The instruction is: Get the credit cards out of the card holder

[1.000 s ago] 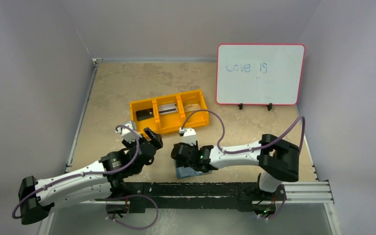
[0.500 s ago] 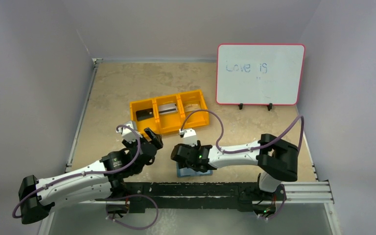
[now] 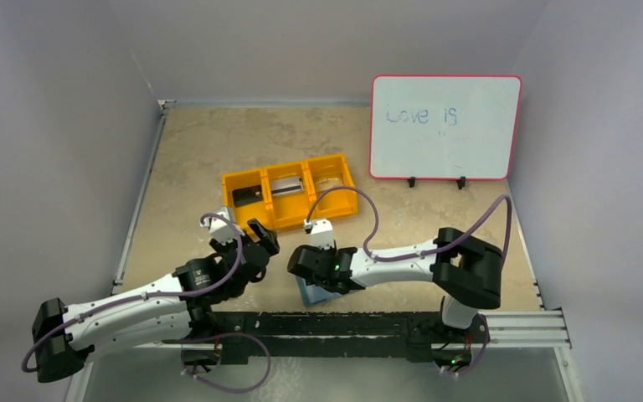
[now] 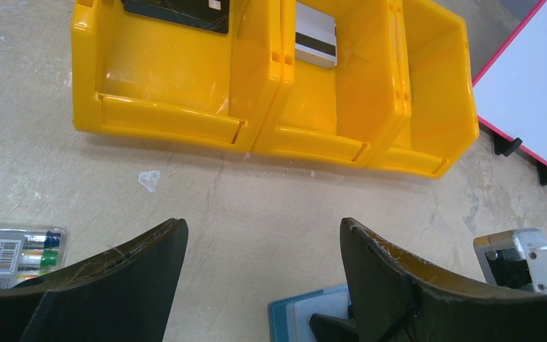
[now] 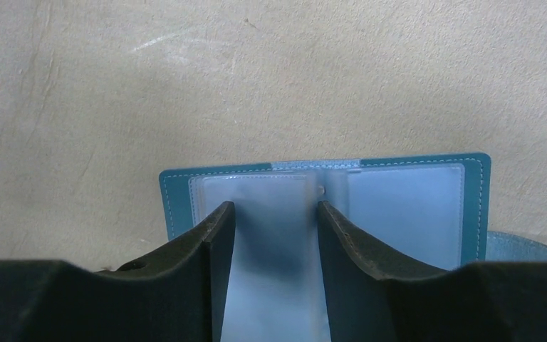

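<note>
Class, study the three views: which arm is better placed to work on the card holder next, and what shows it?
Right, probably. The right gripper hangs directly over the open card holder, jaws apart just above it. The left gripper, open, faces bare table and the orange bin.

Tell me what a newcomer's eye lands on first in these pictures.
The orange bin mid-table stands out first, with a black card and a silver card lying in two of its compartments. Next comes the red-framed whiteboard standing at the far right. Near the arms' bases, the right gripper hangs with jaws apart over the open teal card holder.
</note>
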`<state>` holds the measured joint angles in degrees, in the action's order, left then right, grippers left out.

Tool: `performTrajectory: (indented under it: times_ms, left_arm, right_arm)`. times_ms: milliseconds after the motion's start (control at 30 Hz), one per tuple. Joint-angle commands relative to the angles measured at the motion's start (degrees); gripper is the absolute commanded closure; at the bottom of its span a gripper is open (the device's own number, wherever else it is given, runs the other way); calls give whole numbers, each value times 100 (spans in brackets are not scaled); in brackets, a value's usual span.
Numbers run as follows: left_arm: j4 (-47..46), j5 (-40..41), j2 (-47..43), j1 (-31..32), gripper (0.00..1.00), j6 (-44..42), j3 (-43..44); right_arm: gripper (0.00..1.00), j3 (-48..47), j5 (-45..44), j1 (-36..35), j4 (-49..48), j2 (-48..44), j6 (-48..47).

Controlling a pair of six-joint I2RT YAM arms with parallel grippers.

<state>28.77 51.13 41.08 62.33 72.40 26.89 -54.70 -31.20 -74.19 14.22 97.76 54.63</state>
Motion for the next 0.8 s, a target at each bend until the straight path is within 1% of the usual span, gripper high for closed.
performTrajectory:
  times_ms: [0,200,300,367,400,500,600,767]
  left_arm:
    - [-161,33,63,-3,22,39,88]
    - [-302,-13,127,-1,22,-6,37]
    - [-392,-77,182,-2,22,-65,40]
    - [-466,-128,219,-1,22,-134,35]
    - [-523,-165,246,3,22,-175,37]
    - [-712,-304,351,-3,22,-307,33]
    - [-915,-464,478,-1,22,-411,29]
    - [-1277,-737,656,-2,22,-609,15]
  right_arm:
    - [56,55,-95,-25,342,246,118]
    - [75,100,-76,-25,300,268,119]
    - [87,213,50,-25,157,179,112]
    - [98,298,75,3,-3,68,105]
    - [100,344,97,28,-75,8,101]
    - [100,523,286,187,-474,-213,32]
    - [100,897,602,473,-1012,-588,81]
    - [100,1912,1423,1073,-2460,-1615,-5]
